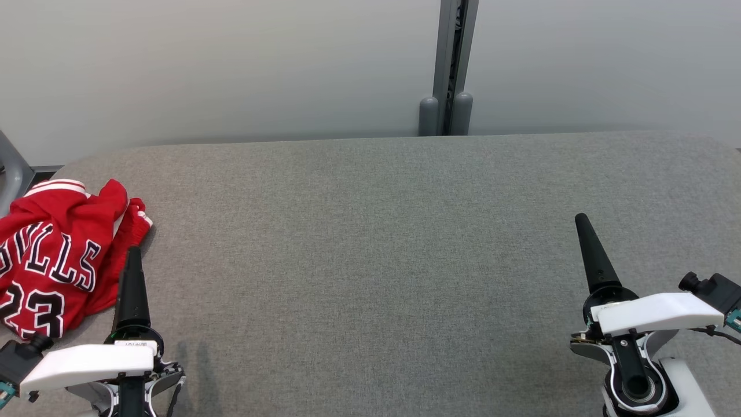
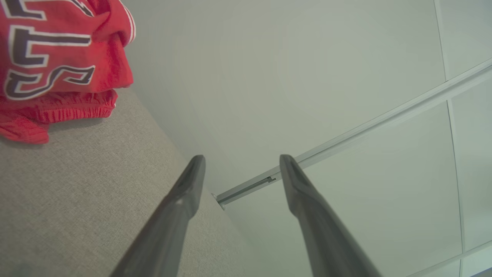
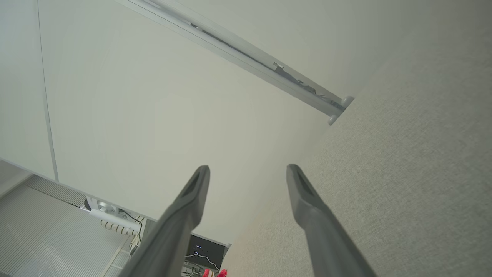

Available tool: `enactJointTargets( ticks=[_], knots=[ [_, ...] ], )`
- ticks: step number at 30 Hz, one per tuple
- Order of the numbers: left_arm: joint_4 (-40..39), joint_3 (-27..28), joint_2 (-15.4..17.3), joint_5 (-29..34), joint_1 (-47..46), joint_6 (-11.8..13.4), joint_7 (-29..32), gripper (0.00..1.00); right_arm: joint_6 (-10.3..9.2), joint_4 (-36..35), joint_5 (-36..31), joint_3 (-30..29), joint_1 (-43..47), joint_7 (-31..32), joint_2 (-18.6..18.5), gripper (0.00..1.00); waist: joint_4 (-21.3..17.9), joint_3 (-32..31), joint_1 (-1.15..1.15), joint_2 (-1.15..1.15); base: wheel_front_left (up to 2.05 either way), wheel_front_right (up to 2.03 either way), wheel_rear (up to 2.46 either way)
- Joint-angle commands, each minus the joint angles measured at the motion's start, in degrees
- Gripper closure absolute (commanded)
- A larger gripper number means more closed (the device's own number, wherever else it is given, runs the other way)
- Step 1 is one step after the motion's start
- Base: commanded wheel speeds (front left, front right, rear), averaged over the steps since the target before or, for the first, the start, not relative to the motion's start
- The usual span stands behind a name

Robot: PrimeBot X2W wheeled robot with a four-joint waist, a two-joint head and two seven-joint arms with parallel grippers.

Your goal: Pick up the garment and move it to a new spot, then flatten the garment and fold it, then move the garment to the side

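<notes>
The garment (image 1: 55, 255) is a red basketball jersey with dark lettering and the number 23, lying crumpled at the far left of the grey fabric table (image 1: 376, 243). My left gripper (image 1: 134, 255) hovers at the jersey's right edge, seen edge-on from the head. In the left wrist view the garment (image 2: 57, 65) sits at the upper left, and the left gripper (image 2: 242, 159) is open with nothing between its fingers. My right gripper (image 1: 580, 221) stands at the lower right over bare table. The right wrist view shows the right gripper (image 3: 248, 169) open and empty.
A pale wall runs behind the table, with a grey vertical post (image 1: 448, 87) at the table's far edge. A grey frame part (image 1: 14, 168) stands off the table's left end. In the right wrist view, cables and equipment (image 3: 200, 254) show beyond the table's left end.
</notes>
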Motion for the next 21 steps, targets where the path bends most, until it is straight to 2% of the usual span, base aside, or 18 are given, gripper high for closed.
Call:
enactJointTargets(
  ticks=[1, 21],
  knots=[
    [-1.01, -0.39, 0.77, 2.79, -1.82, -0.25, -0.66, 0.0, 0.22, -1.81, -3.04, 0.16, -0.2, -0.76, -0.47, 0.0, -0.06, 0.02, 0.0, 0.0, 0.0, 0.0, 0.0],
    [-2.58, -3.56, 0.85, 26.51, -1.13, 2.07, -4.15, 0.0, 0.28, -4.86, -26.35, -0.9, 1.71, -3.92, -0.64, 0.0, -0.63, 0.14, 0.0, 0.0, 0.0, 0.0, 0.0]
  ],
)
